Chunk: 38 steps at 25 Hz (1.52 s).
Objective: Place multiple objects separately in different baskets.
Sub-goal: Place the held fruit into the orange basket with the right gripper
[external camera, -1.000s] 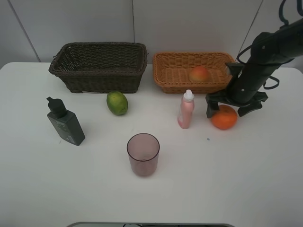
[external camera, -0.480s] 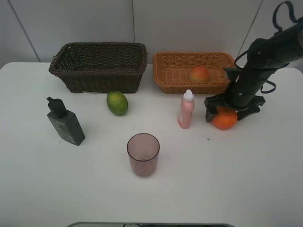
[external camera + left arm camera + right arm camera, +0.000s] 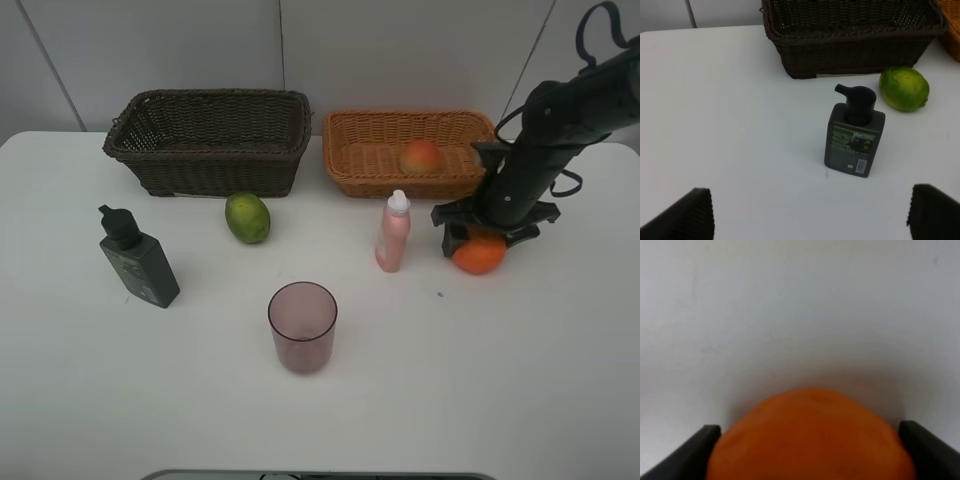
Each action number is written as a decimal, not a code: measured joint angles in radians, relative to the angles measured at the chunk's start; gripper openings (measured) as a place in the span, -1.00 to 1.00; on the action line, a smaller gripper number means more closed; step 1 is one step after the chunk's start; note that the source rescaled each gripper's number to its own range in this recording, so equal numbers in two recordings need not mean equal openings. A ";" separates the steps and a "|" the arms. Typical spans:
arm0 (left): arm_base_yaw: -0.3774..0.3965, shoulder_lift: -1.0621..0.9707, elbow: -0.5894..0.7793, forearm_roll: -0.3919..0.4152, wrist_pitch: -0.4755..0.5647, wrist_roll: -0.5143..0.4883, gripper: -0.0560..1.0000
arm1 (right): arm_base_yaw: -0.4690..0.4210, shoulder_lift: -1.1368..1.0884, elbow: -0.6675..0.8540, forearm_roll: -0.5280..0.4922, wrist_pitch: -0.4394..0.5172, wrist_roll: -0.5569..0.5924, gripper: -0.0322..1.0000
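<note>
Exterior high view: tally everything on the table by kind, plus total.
Fruit: 3 (orange, peach, green citrus)
Bottles: 2 (pink bottle, dark bottle)
Cups: 1 (mauve cup)
Baskets: 2 (dark brown basket, tan basket)
Total: 8

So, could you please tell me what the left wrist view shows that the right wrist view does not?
Only the left wrist view: the dark brown basket, the green citrus, the upright dark grey-green bottle, and the left gripper, open. Only the right wrist view: the orange, close up between the fingers of the right gripper. Both: the white table.
</note>
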 joint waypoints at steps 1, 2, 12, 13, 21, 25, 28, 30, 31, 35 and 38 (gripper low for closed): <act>0.000 0.000 0.000 0.000 0.000 0.000 0.99 | 0.000 0.000 0.000 0.000 0.000 0.000 0.40; 0.000 0.000 0.000 0.000 0.000 0.000 0.99 | 0.000 0.000 0.000 0.000 0.000 0.000 0.40; 0.000 0.000 0.000 0.000 0.000 0.000 0.99 | 0.000 0.000 0.000 0.000 0.000 0.000 0.40; 0.000 0.000 0.000 0.000 0.000 0.000 0.99 | 0.000 0.000 0.000 0.000 -0.001 0.000 0.40; 0.000 0.000 0.000 0.000 0.000 0.000 0.99 | 0.000 -0.007 -0.081 -0.031 0.102 0.000 0.40; 0.000 0.000 0.000 0.000 0.000 0.000 0.99 | 0.000 -0.024 -0.182 -0.047 0.245 0.000 0.40; 0.000 0.000 0.000 0.000 0.000 0.000 0.99 | 0.000 -0.024 -0.269 -0.049 0.340 0.000 0.40; 0.000 0.000 0.000 0.000 0.000 0.000 0.99 | 0.000 -0.024 -0.320 -0.049 0.383 0.000 0.40; 0.000 0.000 0.000 0.000 0.000 0.000 0.99 | 0.000 -0.024 -0.348 -0.049 0.394 0.000 0.40; 0.000 0.000 0.000 0.000 0.000 0.000 0.99 | 0.000 -0.024 -0.435 -0.064 0.405 0.000 0.40; 0.000 0.000 0.000 0.000 0.000 0.000 0.99 | 0.000 -0.019 -0.484 -0.085 0.387 0.000 0.40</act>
